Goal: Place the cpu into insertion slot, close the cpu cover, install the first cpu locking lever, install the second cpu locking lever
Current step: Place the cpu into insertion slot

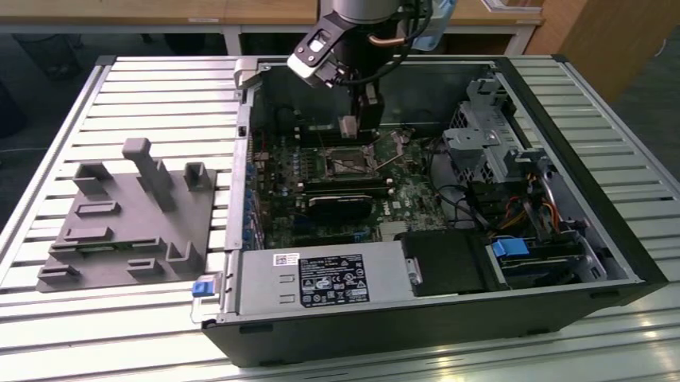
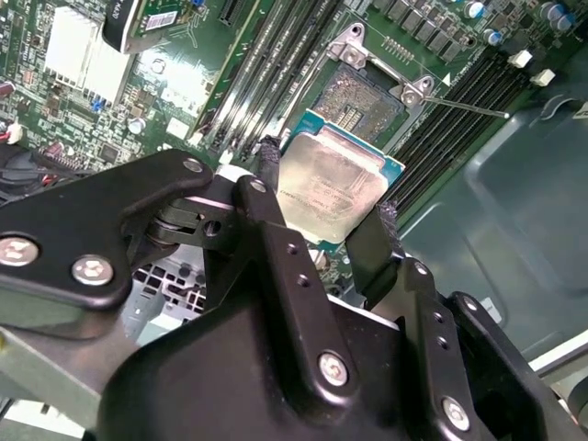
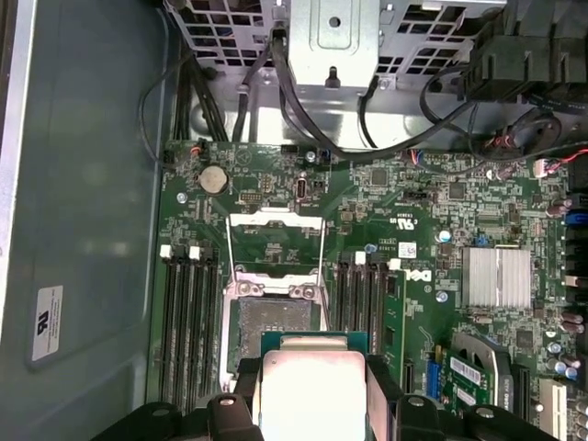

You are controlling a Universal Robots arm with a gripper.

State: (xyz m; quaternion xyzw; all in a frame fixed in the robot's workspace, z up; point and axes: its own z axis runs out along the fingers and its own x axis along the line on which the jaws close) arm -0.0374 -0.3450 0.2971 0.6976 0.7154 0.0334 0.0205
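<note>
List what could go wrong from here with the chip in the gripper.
1. The black two-fingered gripper holds the thin square beige-silver cpu only by two opposite edges, so it might slip or tilt.
2. The cpu hangs above the square silver-rimmed insertion slot and seems not yet lined up with it. Lowered askew, it could damage the slot's contacts.
3. The thin silver cpu cover frame lies open beside the slot, where the gripper could catch it.

- The black gripper fingers (image 2: 377, 243) hide two edges of the thin square silver chip (image 2: 335, 188).
- In the first wrist view the chip hides part of the square silver-rimmed socket (image 3: 276, 317).
</note>
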